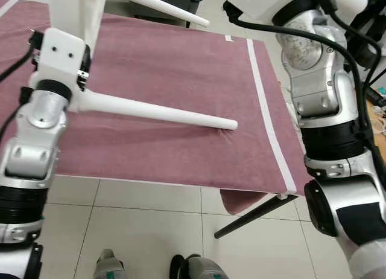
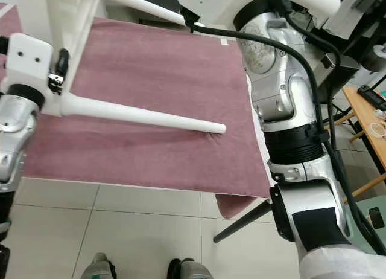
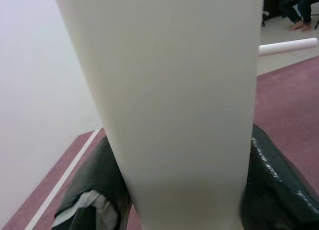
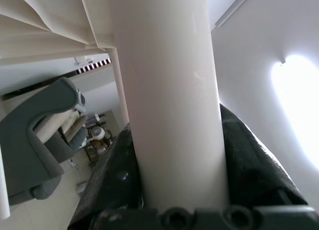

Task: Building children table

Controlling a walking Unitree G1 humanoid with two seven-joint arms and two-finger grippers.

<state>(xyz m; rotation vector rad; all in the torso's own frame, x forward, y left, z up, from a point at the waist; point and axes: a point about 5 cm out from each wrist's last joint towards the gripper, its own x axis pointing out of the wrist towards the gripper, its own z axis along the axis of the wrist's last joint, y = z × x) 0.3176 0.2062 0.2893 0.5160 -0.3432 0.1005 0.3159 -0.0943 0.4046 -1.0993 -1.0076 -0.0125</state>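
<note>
Left hand (image 3: 179, 190) clamped on smooth white table panel (image 3: 169, 90); right hand (image 4: 174, 190) clamped on round white leg (image 4: 169, 90); maroon towel (image 1: 169, 67) beneath.

There are three white table legs to count: one leg (image 1: 160, 112) lies slanted with its round tip on the cloth, a second leg (image 1: 158, 6) sticks out higher, near the far edge, and a third is held in the right pincer. There is one white table top (image 1: 73, 10), standing on its side. One dark red cloth (image 1: 169, 67) covers the surface, and it has one white stripe (image 1: 265, 110) along its right border. Two silver arms show, the left arm (image 1: 33, 140) and the right arm (image 1: 329, 110). Each wrist view shows one pincer, so two: the left pincer (image 3: 184, 190) and the right pincer (image 4: 174, 190), each with two black fingers closed around a white part. One dark metal leg (image 1: 253, 215) of the surface shows under the cloth.
</note>
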